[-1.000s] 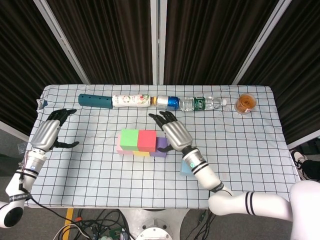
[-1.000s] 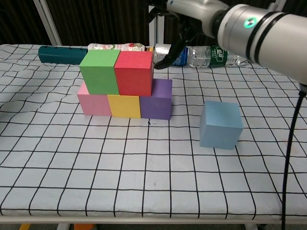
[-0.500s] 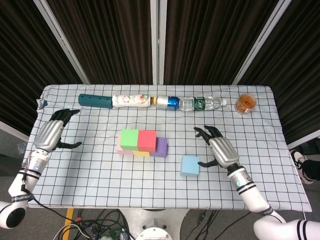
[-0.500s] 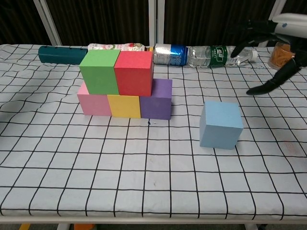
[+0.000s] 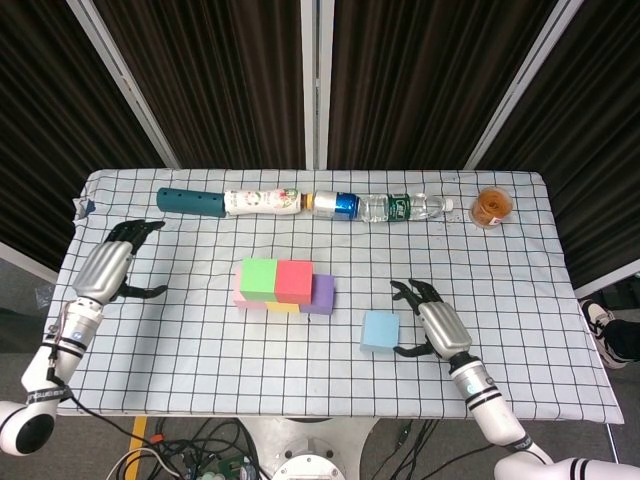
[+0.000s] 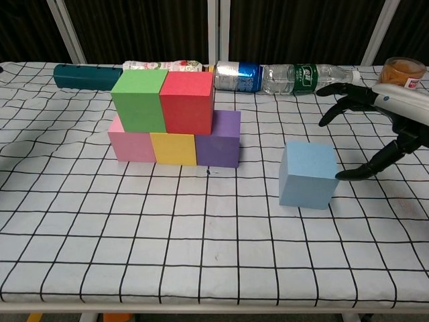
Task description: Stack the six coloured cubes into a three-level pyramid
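A pink cube (image 6: 131,144), a yellow cube (image 6: 173,148) and a purple cube (image 6: 220,139) form a row on the table. On them sit a green cube (image 6: 139,100) and a red cube (image 6: 187,102), side by side. The light blue cube (image 6: 308,174) (image 5: 379,331) lies alone to the right. My right hand (image 6: 380,127) (image 5: 434,322) is open just right of the blue cube, thumb near its side, not touching. My left hand (image 5: 112,266) is open at the table's left edge, holding nothing.
Along the back lie a teal tube (image 5: 190,201), a floral bottle (image 5: 262,202), a blue can (image 5: 338,204) and a clear water bottle (image 5: 400,207). An orange-filled cup (image 5: 491,207) stands at the back right. Checked cloth (image 5: 250,360) covers the table.
My right hand left the red cube, swung right and came down toward the front beside the blue cube. The left hand barely shifted. The cubes have not moved.
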Robot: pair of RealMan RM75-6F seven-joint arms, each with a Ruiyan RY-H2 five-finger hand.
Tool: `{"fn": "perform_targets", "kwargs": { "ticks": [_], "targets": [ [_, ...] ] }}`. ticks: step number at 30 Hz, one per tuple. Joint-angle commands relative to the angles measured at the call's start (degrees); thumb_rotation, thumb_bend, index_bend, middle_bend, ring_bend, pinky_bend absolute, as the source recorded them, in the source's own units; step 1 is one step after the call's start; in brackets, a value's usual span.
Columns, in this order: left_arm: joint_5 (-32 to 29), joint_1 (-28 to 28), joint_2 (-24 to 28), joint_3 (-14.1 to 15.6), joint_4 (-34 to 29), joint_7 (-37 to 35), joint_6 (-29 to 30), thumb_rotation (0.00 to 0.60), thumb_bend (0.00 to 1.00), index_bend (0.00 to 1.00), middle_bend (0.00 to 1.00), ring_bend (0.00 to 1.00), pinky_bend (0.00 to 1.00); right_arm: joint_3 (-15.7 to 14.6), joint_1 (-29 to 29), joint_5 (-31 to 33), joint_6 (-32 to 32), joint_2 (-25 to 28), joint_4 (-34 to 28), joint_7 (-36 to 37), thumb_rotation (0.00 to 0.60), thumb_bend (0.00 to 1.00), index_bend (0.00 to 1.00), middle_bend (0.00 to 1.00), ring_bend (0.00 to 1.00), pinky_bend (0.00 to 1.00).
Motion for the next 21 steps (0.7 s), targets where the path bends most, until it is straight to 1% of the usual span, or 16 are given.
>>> {"fn": "perform_targets", "kwargs": {
  "ticks": [1,7,14,17,19,21],
  "targets": [
    [0.1,0.1,0.1,0.0,0.1,-0.2,0.1,0.600,0.11,0.13,0.13,0.06,0.06,0.4,-0.3,-0.3,-0.7,-2.4,2.2,0.3,0.600,0.00,0.09,0.25,0.00,0.00],
    [0.2,0.3,0.3,0.0,0.2,-0.8,0.3,0.600,0.11,0.13,0.13,0.06,0.06,0.3,-0.6,-1.3,-1.6,-5.0,4.7,0.4,0.600,0.00,0.09,0.25,0.00,0.00],
    [0.3,0.5,0.5,0.0,0.4,-1.3,0.5,0.600,0.11,0.13,0.13,0.06,0.06,0.9,-1.3,-2.7,-1.3,-6.5,6.4,1.6,0.600,0.01,0.12,0.25,0.00,0.00],
    [0.4,0.6,0.5,-0.1,0.4,-1.5,0.6,0.600,0.11,0.13,0.13,0.06,0.06,1.2,-1.4,-3.0,-1.4,-6.9,6.9,2.0,0.600,0.08,0.17,0.29,0.01,0.00],
    [0.4,0.5,0.5,-0.1,0.5,-1.7,0.5,0.600,0.11,0.13,0.13,0.06,0.06,1.4,-1.5,-3.2,-1.5,-7.2,7.1,2.3,0.600,0.16,0.22,0.34,0.04,0.00],
    [0.4,0.5,0.4,-0.1,0.5,-1.6,0.4,0.600,0.11,0.13,0.13,0.06,0.06,1.6,-1.5,-3.6,-1.7,-6.6,6.7,2.5,0.600,0.20,0.25,0.37,0.06,0.00]
  ]
}}
